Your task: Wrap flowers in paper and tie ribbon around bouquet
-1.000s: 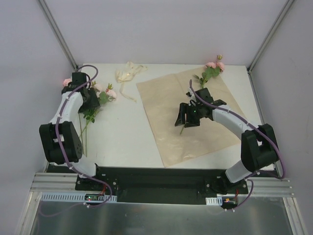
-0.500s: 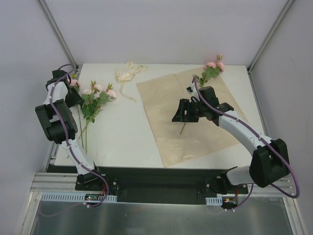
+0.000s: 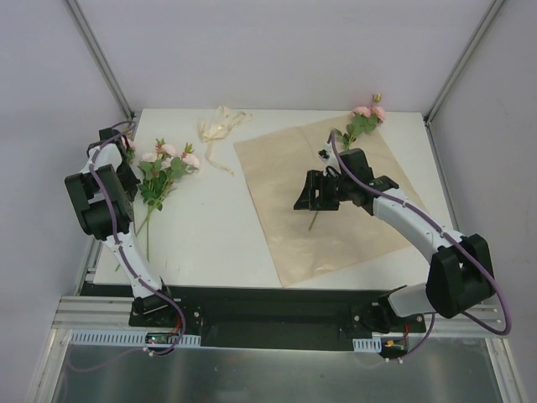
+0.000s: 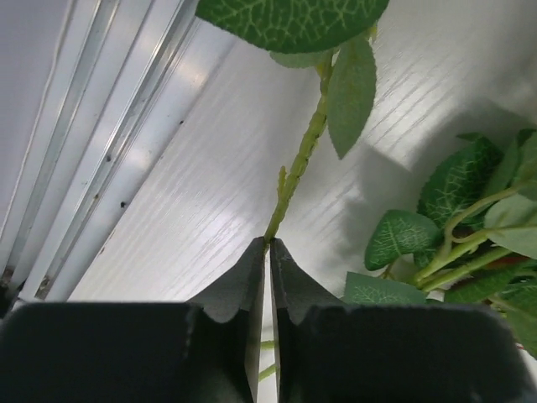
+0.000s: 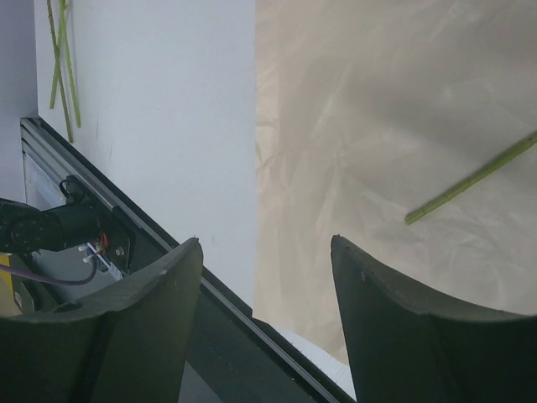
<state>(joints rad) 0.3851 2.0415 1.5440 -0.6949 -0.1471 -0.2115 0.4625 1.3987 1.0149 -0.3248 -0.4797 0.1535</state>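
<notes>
A bunch of pale pink flowers (image 3: 164,164) with green leaves lies at the table's left. My left gripper (image 3: 126,161) is at its left side, by the table edge. In the left wrist view the left gripper (image 4: 268,243) is shut on a thin green flower stem (image 4: 298,159), pinched at the jaw tips. Another pink flower (image 3: 362,119) lies on the tan paper (image 3: 336,227), and its stem (image 5: 470,180) runs down the sheet. My right gripper (image 3: 315,191) hovers open over the paper (image 5: 352,126) with nothing between its fingers. The cream ribbon (image 3: 220,126) lies bunched at the back.
The table's left metal rail (image 4: 84,168) runs close beside the left gripper. Leafy sprigs (image 4: 453,227) of the bunch lie just right of it. The table's front edge and black base rail (image 5: 218,319) show under the right gripper. Grey walls enclose the table.
The left gripper has closed on a flower stem at the left edge, and the left arm has swung back toward that edge. The right arm has shifted slightly left and stays open.
</notes>
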